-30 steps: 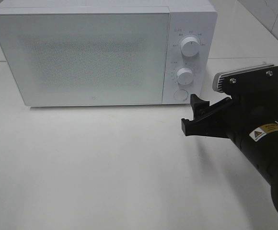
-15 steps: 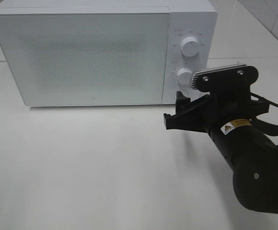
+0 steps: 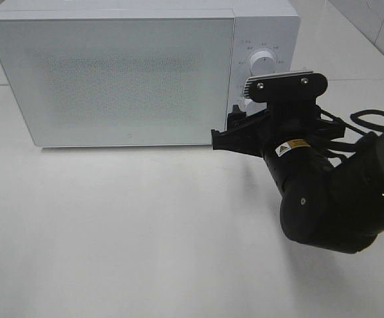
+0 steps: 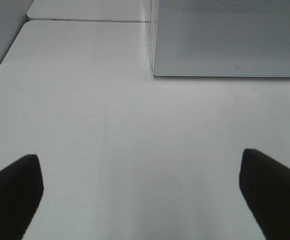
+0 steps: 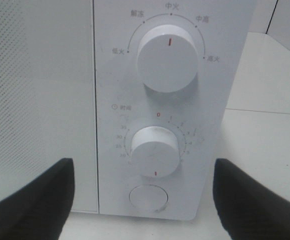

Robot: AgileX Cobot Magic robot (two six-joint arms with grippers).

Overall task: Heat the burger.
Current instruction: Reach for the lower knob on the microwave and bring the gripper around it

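Within the last second the right gripper [image 3: 224,127], jaws spread and empty, had swung left to face the timer knob [image 5: 154,150] of the shut microwave [image 3: 112,79]; left gripper [image 4: 145,200] likewise spread, idle; burger unseen, presumably inside, so setting the timer looked next.

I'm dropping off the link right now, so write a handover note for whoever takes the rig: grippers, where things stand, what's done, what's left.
Left gripper: open, empty, over the table near the microwave.
Right gripper: open, empty, facing the control panel, in front of the timer knob and round button.
Burger: not in view. The door is frosted, so cannot confirm it is inside.
Done: door is shut.
Left: probably set the timer or press start; confirm the burger first.
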